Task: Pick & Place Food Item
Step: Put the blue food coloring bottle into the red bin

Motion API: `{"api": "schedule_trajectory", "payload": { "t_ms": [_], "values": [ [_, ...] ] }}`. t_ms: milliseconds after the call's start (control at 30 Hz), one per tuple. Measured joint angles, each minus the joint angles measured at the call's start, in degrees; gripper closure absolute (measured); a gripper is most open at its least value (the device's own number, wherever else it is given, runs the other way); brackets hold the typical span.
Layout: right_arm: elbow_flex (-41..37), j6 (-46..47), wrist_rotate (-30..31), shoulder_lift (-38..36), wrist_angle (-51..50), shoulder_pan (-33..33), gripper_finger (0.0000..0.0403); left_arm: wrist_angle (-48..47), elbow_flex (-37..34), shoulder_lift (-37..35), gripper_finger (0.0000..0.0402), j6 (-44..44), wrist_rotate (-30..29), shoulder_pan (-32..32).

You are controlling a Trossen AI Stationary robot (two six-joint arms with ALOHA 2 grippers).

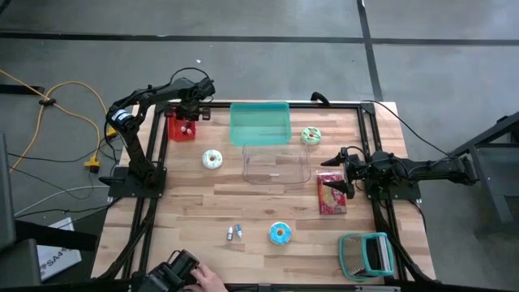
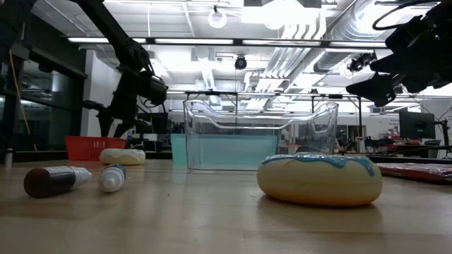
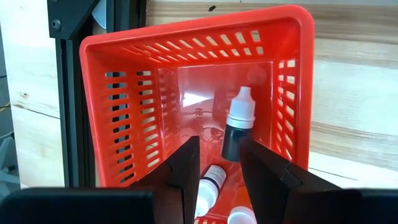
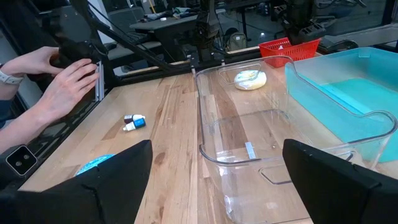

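Hovering over the red basket (image 1: pixel 182 127) at the far-left corner of the surface (image 1: pixel 259 211) — the left gripper (image 3: pixel 219 163) is pointing steeply down into it, fingers (image 3: pixel 186 171) standing a narrow gap apart and gripping nothing. A dark dropper bottle (image 3: pixel 237 126) with a white cap is sitting upright-ish inside the basket just past the fingertips; two more white-capped bottles (image 3: pixel 211 184) are lying lower in the basket, partly hidden by the fingers.

The right gripper (image 1: pixel 340 170) is waiting near the right edge, roughly level, jaws spread wide and empty, beside a red snack packet (image 1: pixel 332 193).

Food items are sitting out on the surface: a white-iced donut (image 1: pixel 212 159) left of the clear bin (image 1: pixel 277 165), a green-iced donut (image 1: pixel 311 135) right of the teal bin (image 1: pixel 260 123) near the far edge, and a blue-iced donut (image 1: pixel 279 234) toward the near edge — none in either bin. Two small bottles (image 1: pixel 234 233) are lying left of the blue donut. A teal-rimmed basket (image 1: pixel 366 253) is sitting at the near-right corner.

A person's hands (image 4: pixel 59 81) are resting on a dark controller (image 1: pixel 174 269) at the near edge.
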Motion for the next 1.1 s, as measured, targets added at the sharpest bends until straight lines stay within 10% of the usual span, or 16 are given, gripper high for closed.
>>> {"api": "schedule_trajectory", "payload": {
  "t_ms": [1100],
  "values": [
    [0.0,0.0,0.0,0.0,0.0,0.0,0.0053,0.2,0.1,-17.5,0.0295,1.0,2.9,-2.9]
  ]
}}
